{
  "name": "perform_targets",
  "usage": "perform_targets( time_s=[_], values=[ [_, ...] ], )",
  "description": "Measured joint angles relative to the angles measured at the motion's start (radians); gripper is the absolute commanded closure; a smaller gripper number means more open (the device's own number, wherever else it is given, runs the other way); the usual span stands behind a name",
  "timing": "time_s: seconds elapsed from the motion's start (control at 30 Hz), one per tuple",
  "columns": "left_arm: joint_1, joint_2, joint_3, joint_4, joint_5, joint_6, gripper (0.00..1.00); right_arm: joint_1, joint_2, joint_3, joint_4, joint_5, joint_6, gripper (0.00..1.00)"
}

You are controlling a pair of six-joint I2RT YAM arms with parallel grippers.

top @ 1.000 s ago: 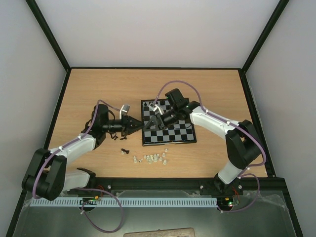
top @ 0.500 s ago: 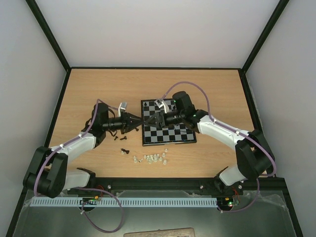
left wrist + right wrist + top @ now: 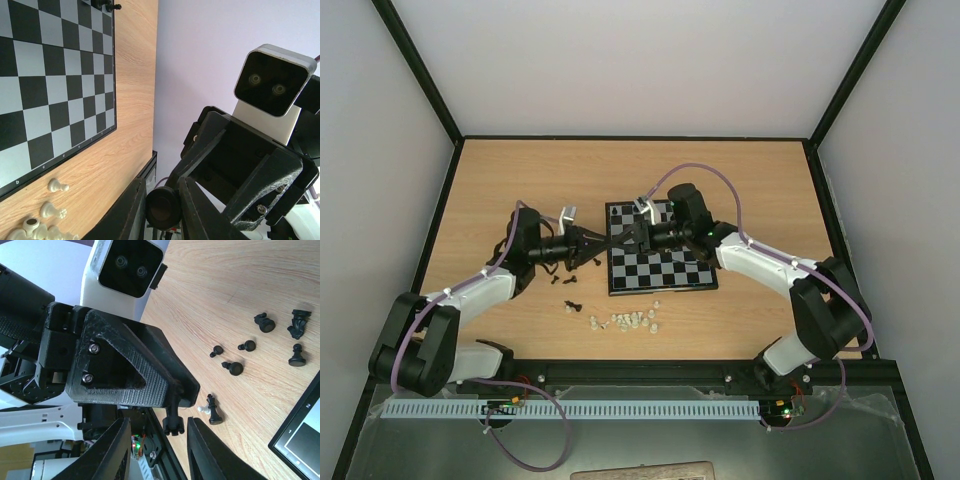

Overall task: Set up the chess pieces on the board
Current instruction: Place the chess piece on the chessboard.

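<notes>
Chessman (image 3: 173,415): slender, crowned black plastic

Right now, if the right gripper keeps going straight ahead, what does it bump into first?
Probably the black chess piece held out by the left gripper; it hangs between the open fingers of the right gripper.

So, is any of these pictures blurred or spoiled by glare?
Top external view: even, soft light, no glare, but the chess pieces are too small for detail. Left wrist view: the board is sharp, its own fingers slightly soft. Right wrist view: sharp, soft shadows beside the loose pieces.
</notes>
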Motion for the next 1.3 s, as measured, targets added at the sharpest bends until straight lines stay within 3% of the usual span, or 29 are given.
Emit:
perform_targets(
  time_s=[0.7, 1.13, 1.23, 1.3],
  values=[
    [0.002, 0.000, 0.000, 0.032, -0.015, -0.043, 0.98, 0.003, 0.027, 0.000, 0.024, 0.027, 0.016, 0.76],
    [0.002, 0.011, 0.000, 0.042, -0.021, -0.053, 0.97, 0.007, 0.049, 0.000, 0.066, 0.019, 0.039, 0.88],
    [0.001, 0.011, 0.000, 0.042, -0.023, -0.052, 0.93, 0.007, 0.055, 0.000, 0.076, 0.016, 0.043, 0.90],
    [0.001, 0.013, 0.000, 0.041, -0.024, -0.051, 0.85, 0.007, 0.058, 0.000, 0.081, 0.014, 0.043, 0.90]
  ],
)
